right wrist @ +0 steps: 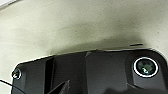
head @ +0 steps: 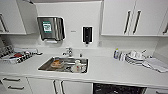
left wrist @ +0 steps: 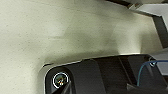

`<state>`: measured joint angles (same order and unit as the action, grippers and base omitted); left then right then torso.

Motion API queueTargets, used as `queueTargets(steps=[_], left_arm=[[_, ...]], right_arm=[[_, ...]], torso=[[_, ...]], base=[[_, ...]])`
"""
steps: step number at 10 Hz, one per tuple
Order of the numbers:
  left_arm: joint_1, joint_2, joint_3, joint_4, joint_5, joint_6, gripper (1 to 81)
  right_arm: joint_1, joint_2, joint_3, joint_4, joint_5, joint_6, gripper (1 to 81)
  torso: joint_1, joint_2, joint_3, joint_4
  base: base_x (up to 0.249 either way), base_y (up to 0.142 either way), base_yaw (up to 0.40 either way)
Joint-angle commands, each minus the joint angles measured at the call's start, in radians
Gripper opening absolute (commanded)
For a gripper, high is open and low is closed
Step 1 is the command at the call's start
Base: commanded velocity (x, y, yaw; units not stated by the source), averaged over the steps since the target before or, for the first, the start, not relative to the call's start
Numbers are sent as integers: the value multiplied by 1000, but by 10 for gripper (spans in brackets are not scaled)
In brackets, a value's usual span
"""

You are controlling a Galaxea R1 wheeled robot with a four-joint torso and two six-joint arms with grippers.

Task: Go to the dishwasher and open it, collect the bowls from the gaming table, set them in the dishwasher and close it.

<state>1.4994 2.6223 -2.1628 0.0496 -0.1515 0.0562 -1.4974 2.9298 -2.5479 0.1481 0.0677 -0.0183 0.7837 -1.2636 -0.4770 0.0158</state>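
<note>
Head view takes in a white kitchen counter (head: 105, 71), smooth and matte, under flat white wall cabinets (head: 117, 17) with dark bar handles. At the counter's left edge sits a dish rack (head: 15, 56) of wire and plastic, with small dark and red items in it that are too blurred to name. On the wall above hangs a boxy brushed-metal paper towel dispenser (head: 50, 28) with a green label. Set into the counter left of centre is a rectangular stainless-steel sink (head: 45, 65), a chrome tap (head: 68, 52) at its back edge; inside it lie an orange-brown rounded object (head: 57, 63) and a pale cup-like vessel (head: 77, 67). A small black soap dispenser (head: 87, 34) is fixed to the wall right of the tap. Toward the counter's right end stand a few small bottles (head: 117, 54), then a stack of white plates (head: 133, 58) with cups on top, then folded pale cloths (head: 156, 63) by the right edge. Below the counter's front edge, right of centre, the dishwasher (head: 117, 89) shows as a dark opening between white cabinet fronts (head: 40, 86). The left wrist view and the right wrist view look over speckled pale floor (left wrist: 62, 32); whether either claw is wide or narrow cannot be told.
</note>
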Motion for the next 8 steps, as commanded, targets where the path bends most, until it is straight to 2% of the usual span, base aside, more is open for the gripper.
queueTargets(steps=[1, 4, 6, 8], left_arm=[[-6, 116, -178, -7, 64, 5, 811], [5, 188, -270, -7, 64, 5, 811], [2, 197, -279, -10, 64, 7, 811], [2, 213, -286, -13, 63, 7, 811]], right_arm=[[30, 1, -3, -56, -35, -3, 811], [10, 13, -9, -70, -37, -2, 811], [13, 21, -11, -68, -43, -2, 811], [15, 56, -59, -67, -48, 3, 811]], torso=[[0, 0, 0, 0], [0, 0, 0, 0], [0, 0, 0, 0], [0, 0, 0, 0]], base=[[0, 0, 0], [0, 0, 0], [0, 0, 0], [0, 0, 0]])
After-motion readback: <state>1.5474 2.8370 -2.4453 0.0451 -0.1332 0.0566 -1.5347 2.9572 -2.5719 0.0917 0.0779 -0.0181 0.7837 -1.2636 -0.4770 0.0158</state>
